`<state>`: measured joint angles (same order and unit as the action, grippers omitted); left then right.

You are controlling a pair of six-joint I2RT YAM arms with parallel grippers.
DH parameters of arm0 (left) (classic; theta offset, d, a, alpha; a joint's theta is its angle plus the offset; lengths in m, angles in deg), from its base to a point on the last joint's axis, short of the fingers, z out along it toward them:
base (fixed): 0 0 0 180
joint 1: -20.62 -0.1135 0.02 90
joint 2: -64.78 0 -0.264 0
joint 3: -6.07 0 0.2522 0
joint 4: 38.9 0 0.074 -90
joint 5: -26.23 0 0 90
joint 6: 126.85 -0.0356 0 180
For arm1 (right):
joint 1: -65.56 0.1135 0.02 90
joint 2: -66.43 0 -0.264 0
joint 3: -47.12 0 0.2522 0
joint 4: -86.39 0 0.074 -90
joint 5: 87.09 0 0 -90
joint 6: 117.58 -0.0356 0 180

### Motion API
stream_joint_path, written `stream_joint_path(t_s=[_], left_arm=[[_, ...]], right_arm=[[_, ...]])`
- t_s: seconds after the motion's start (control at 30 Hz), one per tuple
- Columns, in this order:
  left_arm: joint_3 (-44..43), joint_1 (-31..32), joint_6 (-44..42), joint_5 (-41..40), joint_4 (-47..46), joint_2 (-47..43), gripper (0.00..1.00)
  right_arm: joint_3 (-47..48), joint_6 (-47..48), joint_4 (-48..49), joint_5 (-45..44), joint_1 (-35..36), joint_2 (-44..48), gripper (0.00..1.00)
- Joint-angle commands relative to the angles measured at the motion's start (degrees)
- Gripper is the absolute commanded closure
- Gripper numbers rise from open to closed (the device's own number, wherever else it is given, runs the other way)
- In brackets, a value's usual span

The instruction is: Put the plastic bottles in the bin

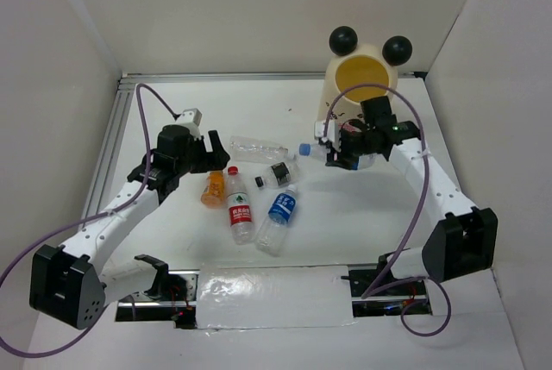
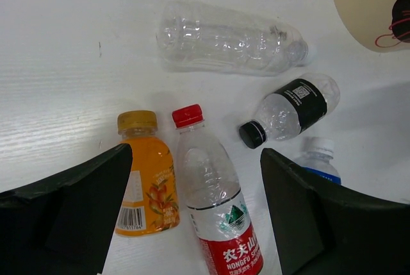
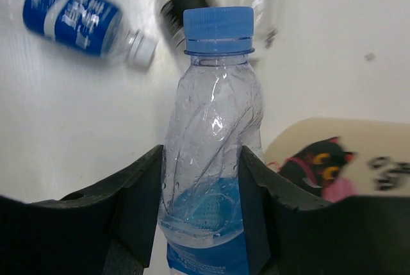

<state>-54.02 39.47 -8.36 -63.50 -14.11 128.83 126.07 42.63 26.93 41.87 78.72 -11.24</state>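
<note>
Right gripper point(image 3: 204, 185) pinches the blue-capped bottle point(image 3: 214, 95) mid-body; looks light, thin and squashy, so easy squeeze. Left gripper point(image 2: 195, 179) gapes wide, empty.

- A white table point(image 1: 259, 111) spreads beneath the left gripper point(image 1: 221, 153) and the right gripper point(image 1: 331, 151); up close it shows a faint grain.
- Plain white panels enclose it: a left wall point(image 1: 52, 85) outward of the left gripper, a back wall point(image 1: 276, 8) beyond both, and a right wall point(image 1: 509, 85) outward of the right gripper.
- An aluminium rail point(image 1: 224, 77) runs along the far edge, and a side rail point(image 1: 108, 154) runs past the left gripper.
- A glossy sheet point(image 1: 272, 297) lies at the near edge.
- The light is even, with soft shadows.
</note>
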Motion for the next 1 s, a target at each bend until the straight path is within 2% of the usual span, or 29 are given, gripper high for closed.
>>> stream_joint_path(t_s=[0.0,0.17,0.37,0.43,0.47,0.6,0.7,0.77,0.8,0.9,0.97], left_arm=[[-3.33,0.22,-1.24,0.87,-4.08,1.94,0.06],[-5.08,0.22,-0.72,2.8,-5.4,4.23,0.06],[-5.09,0.22,-0.72,3.33,-5.93,4.24,0.06],[-5.09,0.22,-0.72,3.33,-5.93,4.24,0.06],[-5.09,0.22,-0.72,3.33,-5.93,4.24,0.06],[-5.09,0.22,-0.72,3.33,-5.93,4.24,0.06],[-5.62,0.22,-0.72,3.33,-5.93,4.77,0.06],[-5.62,0.22,-0.72,3.86,-5.93,4.77,0.06],[-5.62,0.22,-0.2,3.86,-5.93,4.77,0.06],[-6.14,0.84,-0.19,3.86,-5.93,5.82,0.06],[-7.54,1.44,-0.19,3.86,-5.4,6.43,0.06]], right_arm=[[10.37,-5.6,-2.74,12.85,-2.87,2.35,0.84],[23.29,-22.79,6.02,22.55,-5.08,0.5,0.84],[27.36,-35.57,22.97,31.42,-10.26,-2.48,0.84],[27.98,-32.88,24.77,35.9,-12.81,-4.06,0.84],[28.58,-27.73,24.25,36.88,-13.34,-4.85,0.84],[29.81,-18.75,24.25,40.75,-15.89,-10.03,0.84],[32.62,-13.28,20.83,43.03,-18.87,-14.42,0.84],[34.12,-9.86,17.33,46.11,-20.19,-16.63,0.8],[36.04,-4.96,11.56,46.9,-20.81,-18.9,0.74],[37.29,-2.02,6.6,48.4,-22.74,-21.2,0.59],[37.29,0.61,4.66,48.4,-23.54,-21.82,0.4]])
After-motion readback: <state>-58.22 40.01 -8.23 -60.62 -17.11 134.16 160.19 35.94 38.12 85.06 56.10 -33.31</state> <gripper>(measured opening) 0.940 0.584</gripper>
